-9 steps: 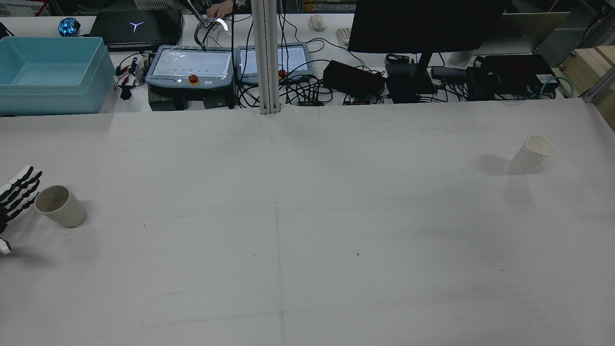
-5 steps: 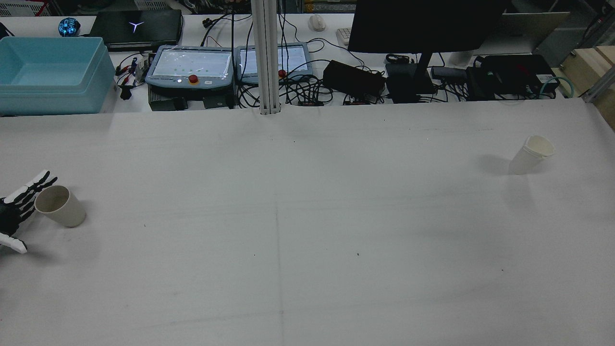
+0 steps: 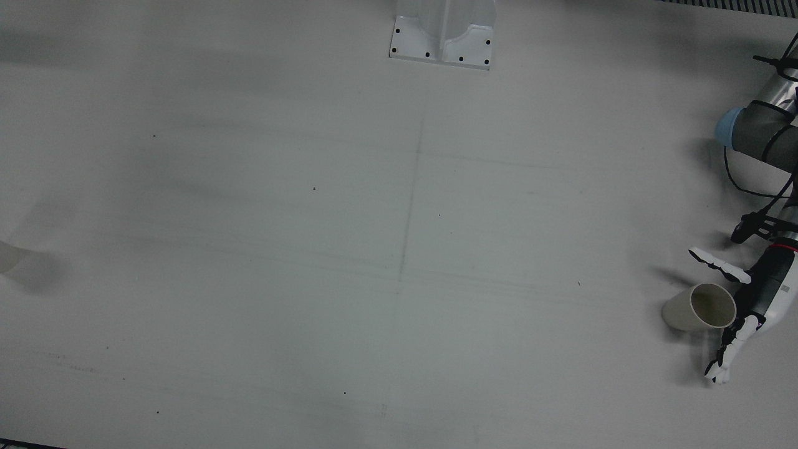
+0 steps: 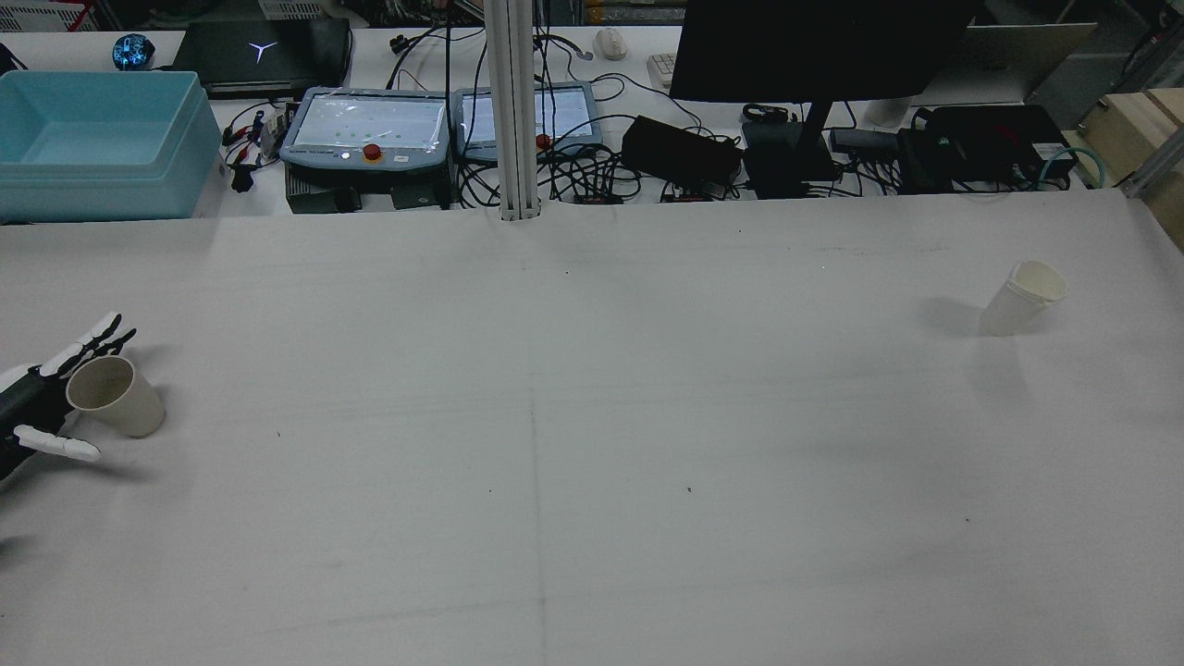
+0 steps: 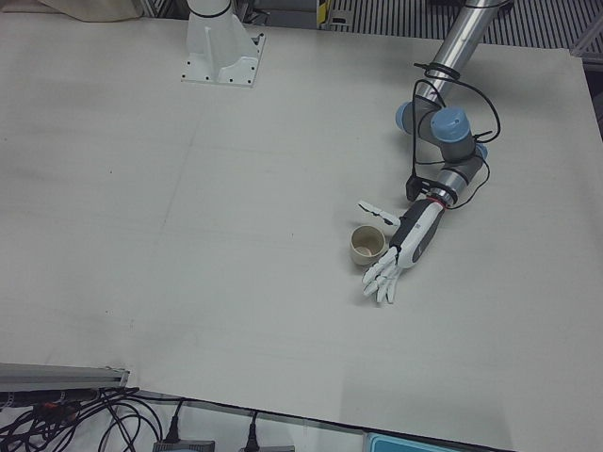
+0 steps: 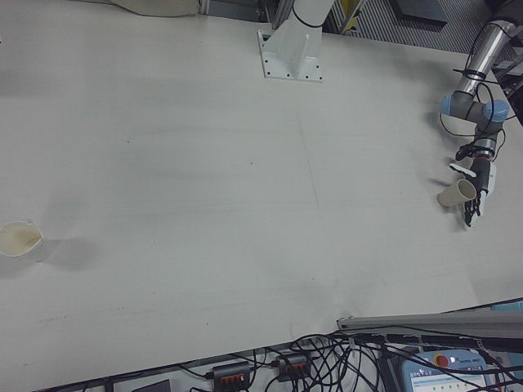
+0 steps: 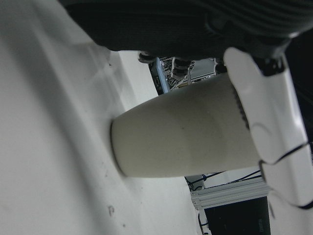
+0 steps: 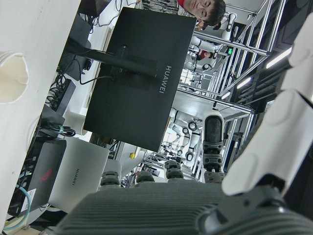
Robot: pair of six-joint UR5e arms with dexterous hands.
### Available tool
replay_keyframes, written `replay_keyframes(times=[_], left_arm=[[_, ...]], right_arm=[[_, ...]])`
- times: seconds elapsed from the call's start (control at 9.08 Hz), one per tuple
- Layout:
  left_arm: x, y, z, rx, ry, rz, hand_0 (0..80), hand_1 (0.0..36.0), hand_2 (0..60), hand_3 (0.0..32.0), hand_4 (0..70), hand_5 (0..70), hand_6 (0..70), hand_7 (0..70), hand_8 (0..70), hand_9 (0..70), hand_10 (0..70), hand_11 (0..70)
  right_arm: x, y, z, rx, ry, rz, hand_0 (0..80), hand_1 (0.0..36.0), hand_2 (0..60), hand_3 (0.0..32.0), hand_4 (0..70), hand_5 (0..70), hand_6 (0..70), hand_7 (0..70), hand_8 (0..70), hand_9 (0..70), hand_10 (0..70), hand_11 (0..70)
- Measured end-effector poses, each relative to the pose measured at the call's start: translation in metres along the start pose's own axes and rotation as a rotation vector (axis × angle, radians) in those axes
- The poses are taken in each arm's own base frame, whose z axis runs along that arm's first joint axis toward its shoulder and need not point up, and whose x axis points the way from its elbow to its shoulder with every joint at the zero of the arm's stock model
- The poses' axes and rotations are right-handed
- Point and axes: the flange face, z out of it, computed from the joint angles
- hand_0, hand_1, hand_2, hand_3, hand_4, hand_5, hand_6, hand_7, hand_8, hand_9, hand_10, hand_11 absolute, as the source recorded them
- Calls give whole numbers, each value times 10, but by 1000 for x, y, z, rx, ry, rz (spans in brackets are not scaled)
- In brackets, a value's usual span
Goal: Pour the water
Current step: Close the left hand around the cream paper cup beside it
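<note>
The left hand (image 4: 46, 398) has come forward along the white worktop (image 4: 592, 444) since the earlier rear views: a second ago its fingers stood behind and to the side of the beige tapered cup (image 4: 115, 396), and now they bracket it. In the rear view the long black-and-white fingers (image 4: 92, 340) reach past the far side of the cup's rim, while the white thumb (image 4: 57, 445) lies on the near side. The hand is spread wide around the cup, not closed on it. The front view shows the same: thumb (image 3: 718, 264) on one side, fingers (image 3: 729, 352) on the other, and the cup (image 3: 698, 308) between them by the palm. The left hand view has the cup's wall (image 7: 186, 132) close in front of the palm, standing upright on the worktop; whether palm and cup touch cannot be told.

The cup has not shifted from its spot near the worktop's left edge. The white paper cup (image 4: 1021, 297) stands well apart on the right side, unchanged.

The right hand (image 8: 274, 142) shows only in its own view; its fingers cannot be judged there.
</note>
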Motion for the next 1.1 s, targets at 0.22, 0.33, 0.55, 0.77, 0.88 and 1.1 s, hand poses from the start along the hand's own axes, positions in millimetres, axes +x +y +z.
replay_keyframes(times=[0.22,0.33,0.55,0.77,0.88,1.1], left_arm=[[-1,2,5,0,-1,2,503,130,40,164,121,0,0,109,0,7,0,0],[-2,5,9,0,-1,4,508,137,44,164,117,0,0,109,0,7,0,1],[-3,7,14,3,-3,8,575,201,47,154,113,0,0,115,0,9,0,17],[-3,7,15,6,-5,9,569,197,48,152,116,0,0,116,0,9,0,16],[-3,7,15,9,-6,10,556,185,46,152,120,0,0,117,0,9,0,16],[-3,6,15,14,-7,12,584,197,35,14,174,294,9,111,0,8,3,28]], right_arm=[[-1,0,0,1,-2,0,440,92,101,0,96,540,35,84,10,8,12,26],[-1,0,0,1,-2,0,441,92,100,0,96,550,37,89,12,11,15,30],[-1,-1,-1,3,-3,0,439,91,95,0,89,520,32,80,11,9,15,29],[-1,-2,-2,6,-4,0,438,89,91,0,92,520,33,81,11,9,15,30],[-1,-3,-3,7,-4,0,436,89,96,0,91,525,33,81,10,8,16,31],[-1,-4,-3,10,-3,0,435,88,92,0,90,533,33,80,12,9,17,33]])
